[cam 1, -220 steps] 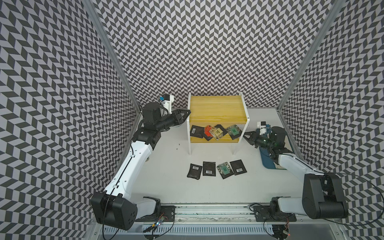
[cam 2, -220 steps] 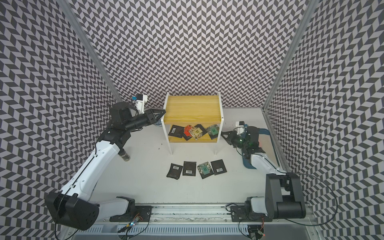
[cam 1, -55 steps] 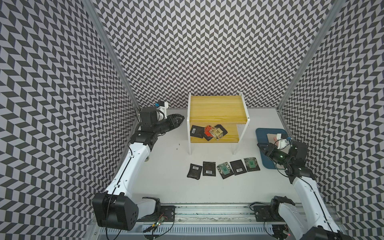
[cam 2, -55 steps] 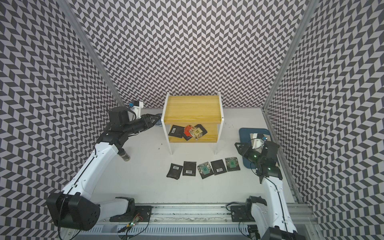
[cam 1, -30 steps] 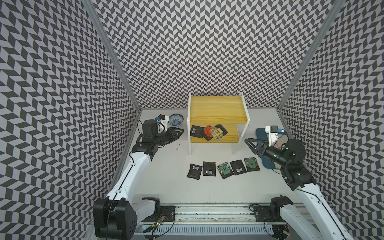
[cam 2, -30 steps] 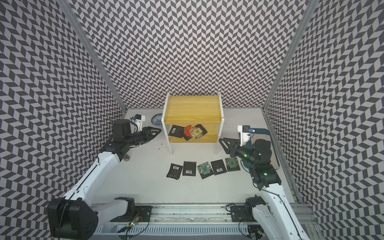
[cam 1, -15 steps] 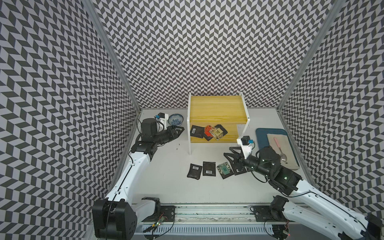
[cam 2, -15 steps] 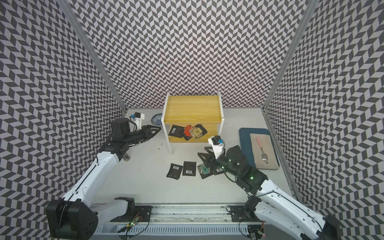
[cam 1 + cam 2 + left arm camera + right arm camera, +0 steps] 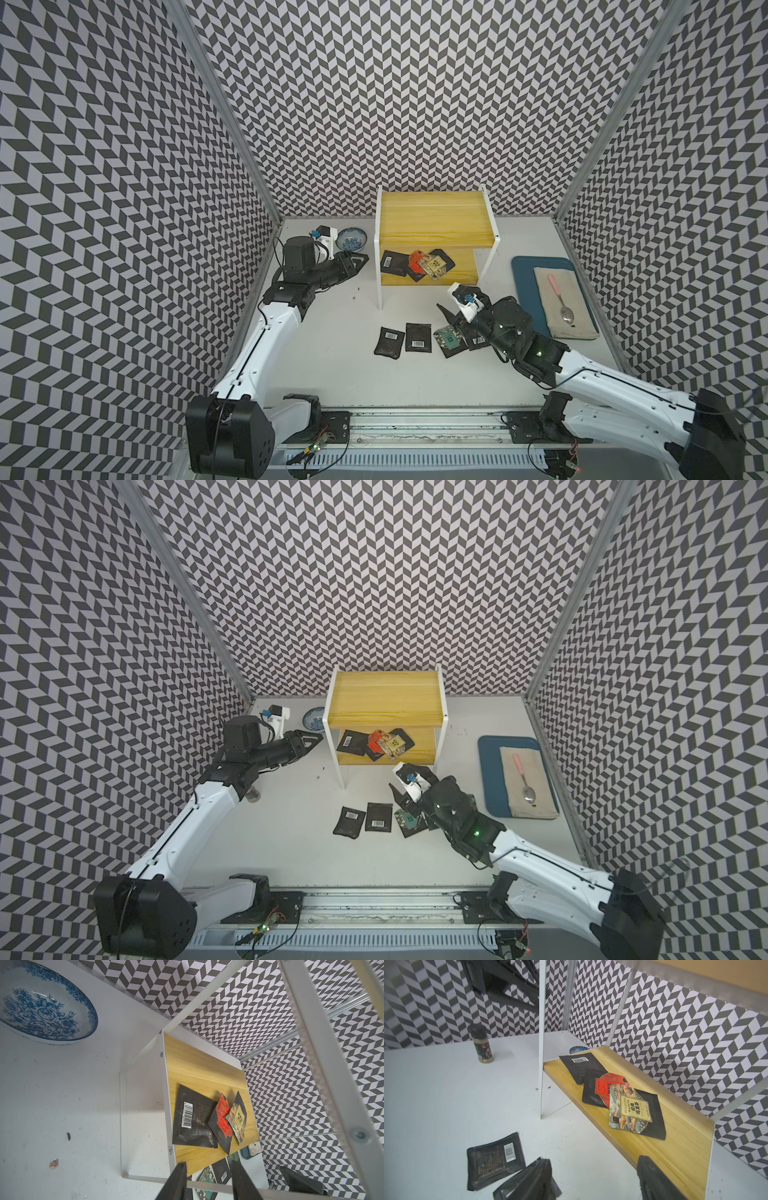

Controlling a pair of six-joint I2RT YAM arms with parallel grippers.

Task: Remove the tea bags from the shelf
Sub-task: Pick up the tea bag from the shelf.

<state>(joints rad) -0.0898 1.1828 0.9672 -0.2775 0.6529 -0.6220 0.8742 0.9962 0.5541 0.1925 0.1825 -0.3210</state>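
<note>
Both top views showed me the shelf standing at centre frame against the back wall, its upper board bare. Some of the tea bags lay in an overlapping cluster on the lower board. A black barcode bag was at the left end with an orange-faced bag partly over it. To the right of these, a tan patterned bag rested on another black one. Other sachets lay flat in a row on the white table, lower in the frame than the shelf. The right end of that row was hidden under the right arm.

The right gripper hung over that row, just in front of the lower board. Its fingers stood wide apart with nothing between them. Neither touched the sachet beneath it.

The left gripper pointed at the shelf's left side frame from centre-left, close to it. Its fingers were parted and empty.

A blue-patterned bowl sat just left of the shelf's back corner. At the right of the frame, a dark blue tray carried a cloth with a pink-handled spoon lying on it. The right wrist view showed a small jar standing upright on the table.
</note>
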